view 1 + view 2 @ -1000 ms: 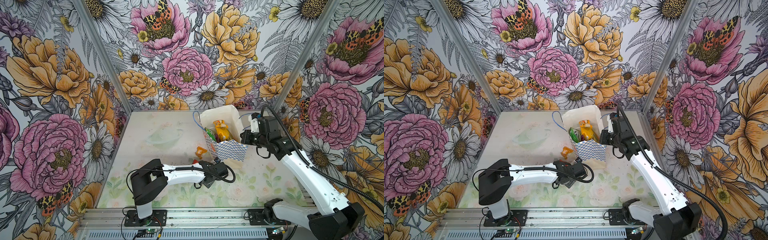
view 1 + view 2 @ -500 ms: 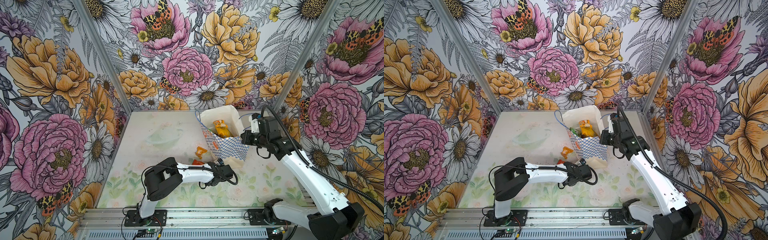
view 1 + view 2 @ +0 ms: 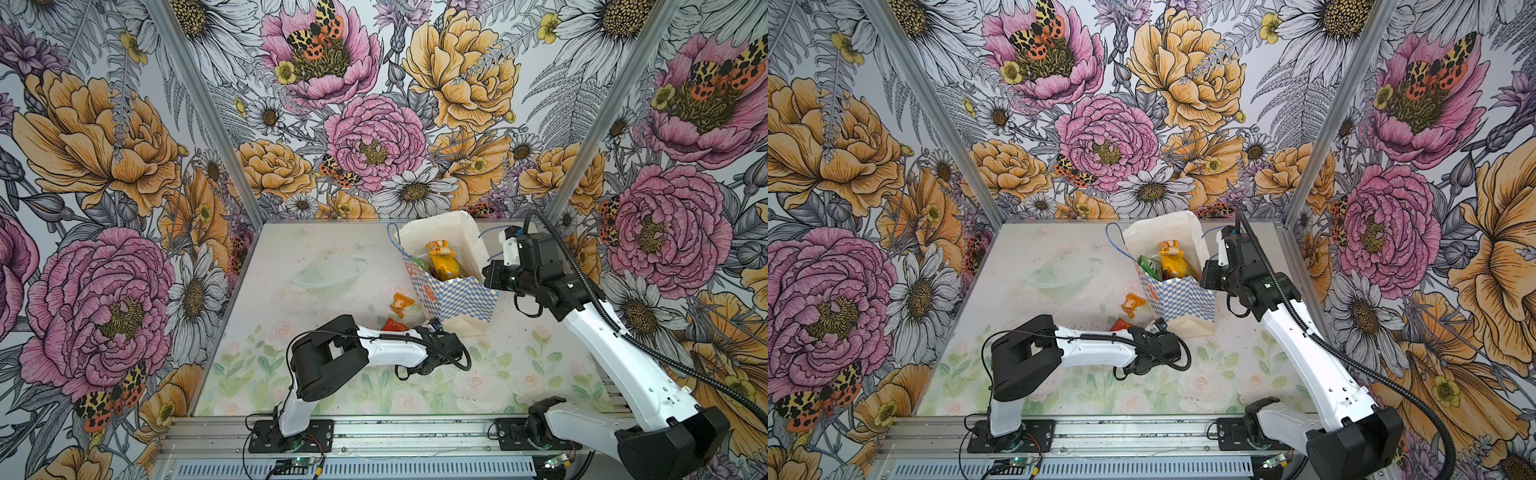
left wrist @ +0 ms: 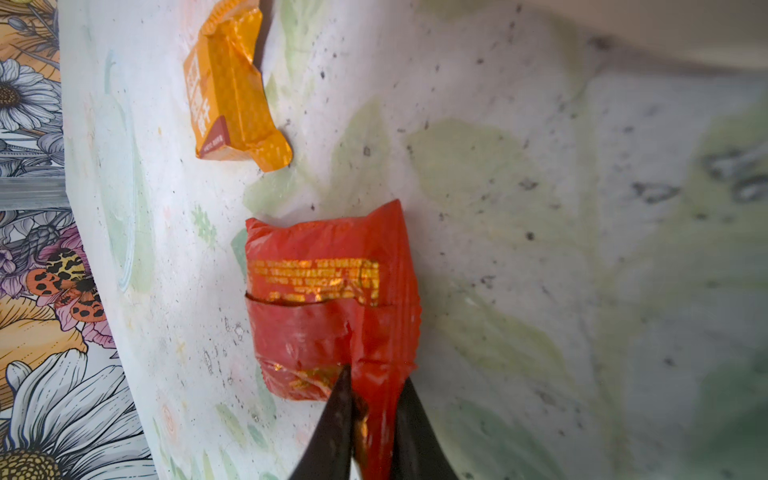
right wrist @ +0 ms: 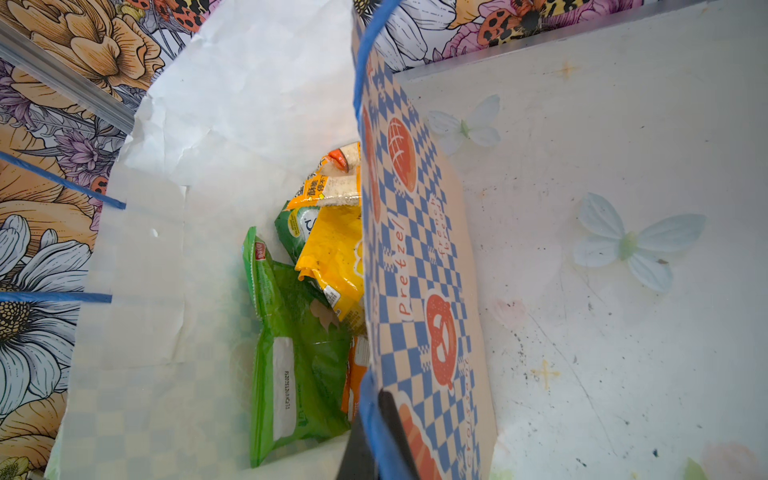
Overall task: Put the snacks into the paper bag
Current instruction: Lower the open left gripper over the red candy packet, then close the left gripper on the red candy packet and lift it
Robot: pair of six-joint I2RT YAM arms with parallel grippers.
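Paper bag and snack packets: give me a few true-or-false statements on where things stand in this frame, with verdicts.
1. The left end effector pinches one edge of the red packet. True.
2. Every packet is already inside the paper bag. False: the red packet and an orange packet are outside it, apart from each other. The orange one lies on the table.
3. The right end effector is shut on the bag's rim. True.
4. The bag is empty. False: a green packet and a yellow packet lie inside, with others.
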